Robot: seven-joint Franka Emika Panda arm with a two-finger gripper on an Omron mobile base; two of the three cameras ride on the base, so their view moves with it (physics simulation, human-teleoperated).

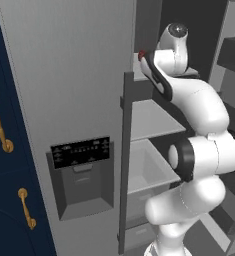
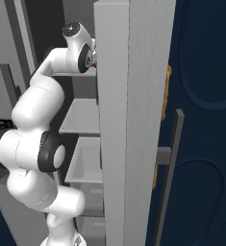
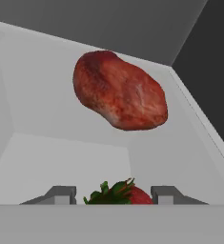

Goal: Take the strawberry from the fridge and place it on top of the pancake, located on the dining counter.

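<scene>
Strawberry (image 3: 118, 194) sits between our gripper (image 3: 114, 195) fingertips, leafy cap showing, on upper fridge shelf (image 3: 61, 157). Fingers spread, not yet touching fruit. Raw meat chunk (image 3: 119, 90) lies just ahead. We risk nudging meat if reach overshoots; soft berry could squirt out sideways on closing.

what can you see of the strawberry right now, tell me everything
In the hand view the strawberry sits low between the two grey fingertips of the gripper, its red flesh and green leafy top partly cut off by the frame's bottom. Whether the fingertips touch it can't be told. It lies on a grey fridge shelf. A larger red-brown lump lies beyond it.
</scene>
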